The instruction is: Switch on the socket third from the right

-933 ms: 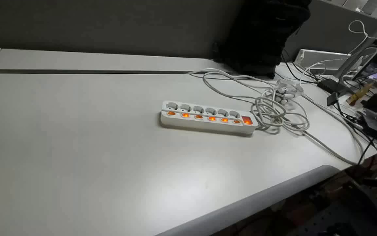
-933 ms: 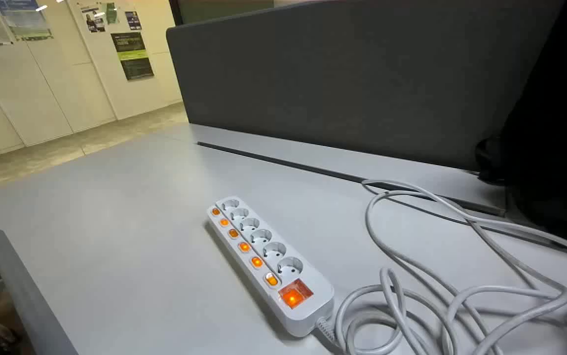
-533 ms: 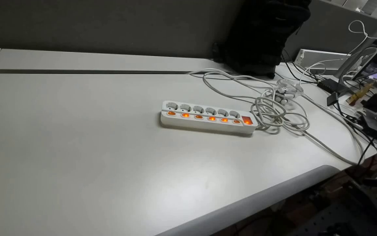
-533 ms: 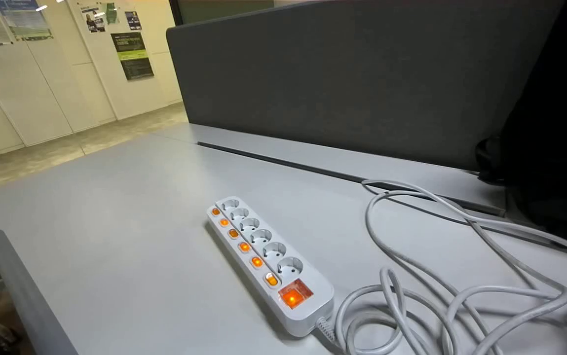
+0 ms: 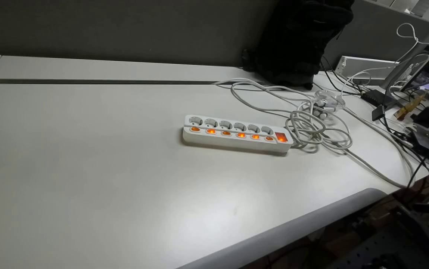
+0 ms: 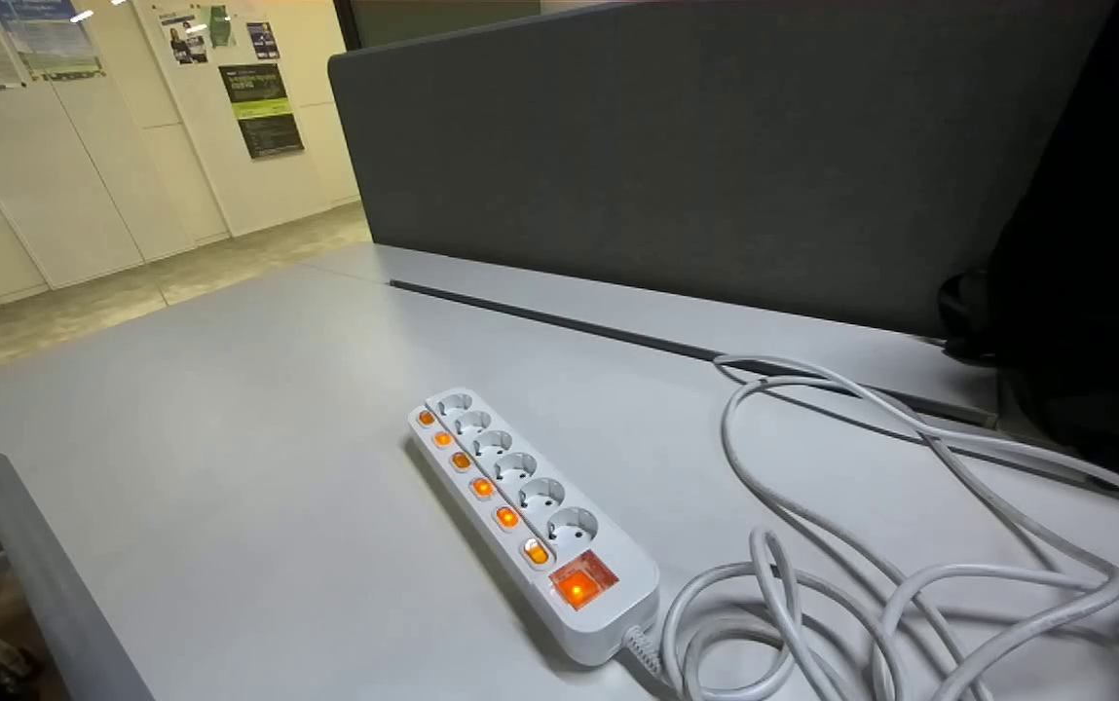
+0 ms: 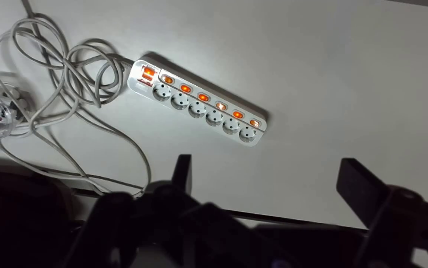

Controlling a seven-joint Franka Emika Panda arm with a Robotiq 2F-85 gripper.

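The white power strip (image 5: 236,144) lies flat on the table in both exterior views (image 6: 520,545) and the wrist view (image 7: 150,95). Its round sockets run in a row, each with an orange switch. The third socket from the right in the wrist view (image 7: 214,117) has a switch (image 7: 221,106) with glare on it. That same socket is third from the left in an exterior view (image 5: 225,125), and its switch (image 5: 226,133) looks unlit there. The third from the right there (image 5: 239,127) has a lit switch (image 5: 241,135). My gripper (image 7: 266,167) is open and empty, seen only in the wrist view.
White cord (image 5: 307,129) lies in loose coils beside the strip's main-switch end, with a clear round object (image 5: 328,100) among it. A black backpack (image 5: 300,45) stands against the grey partition (image 5: 106,30). A slot (image 5: 98,81) runs along the table's back.
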